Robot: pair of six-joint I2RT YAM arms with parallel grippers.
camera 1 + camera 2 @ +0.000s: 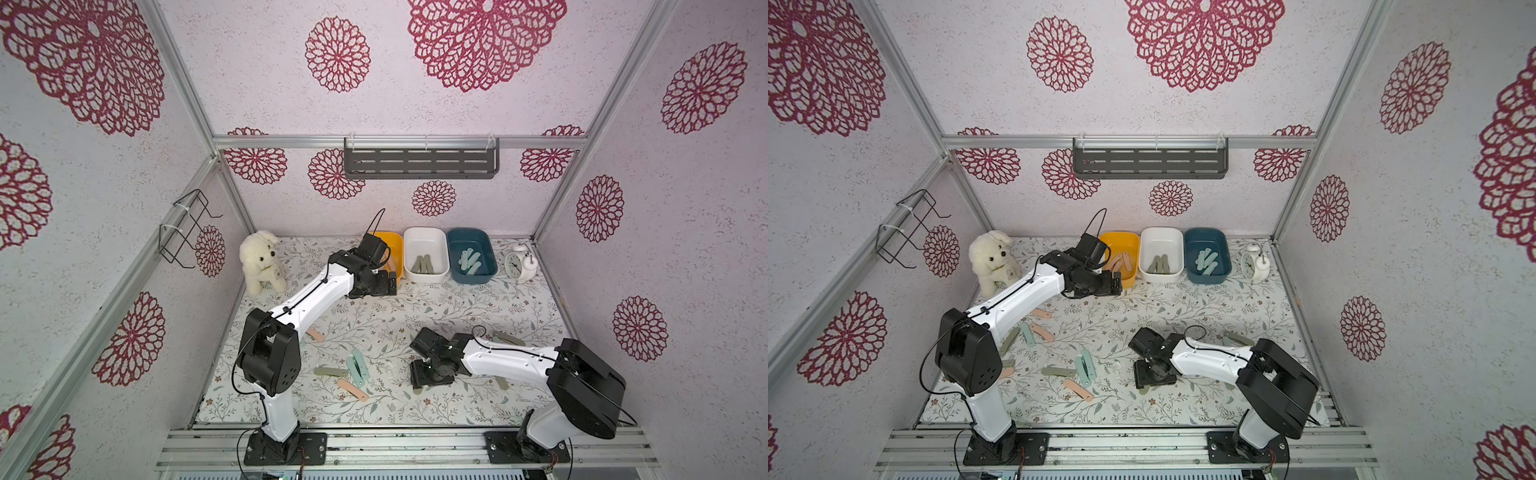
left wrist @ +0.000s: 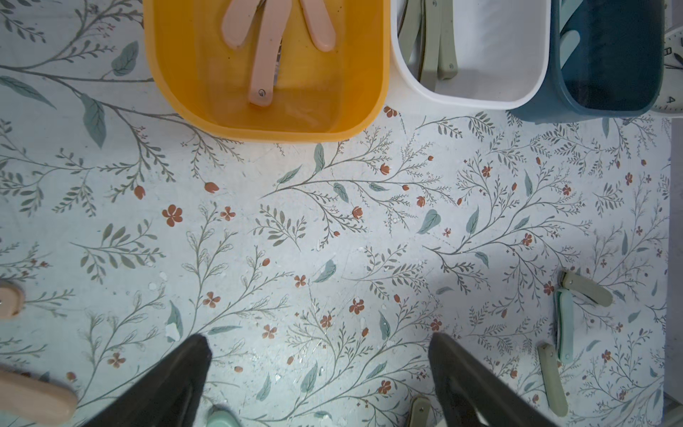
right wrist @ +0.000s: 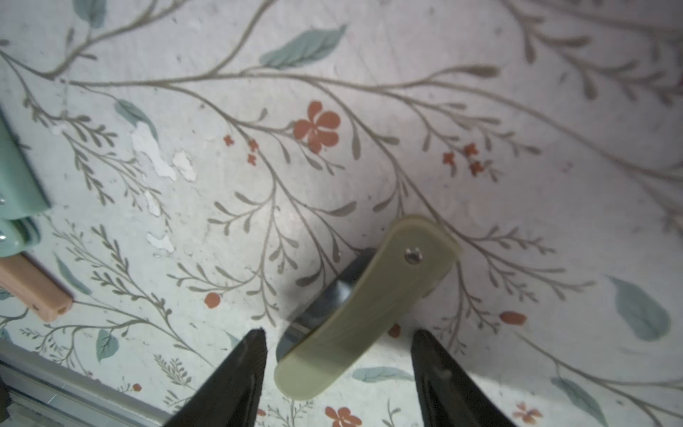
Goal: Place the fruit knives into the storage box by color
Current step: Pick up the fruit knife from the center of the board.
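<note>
Partly open, the right hand (image 3: 339, 332) straddles an olive knife (image 3: 388, 288).

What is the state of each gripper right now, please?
Left gripper: open, holding nothing.
Right gripper: open, fingers either side of the olive knife, not gripping it.

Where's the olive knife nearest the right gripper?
In the right wrist view, the olive knife lies on the floral mat between the right gripper's open jaws, front-right of centre.
</note>
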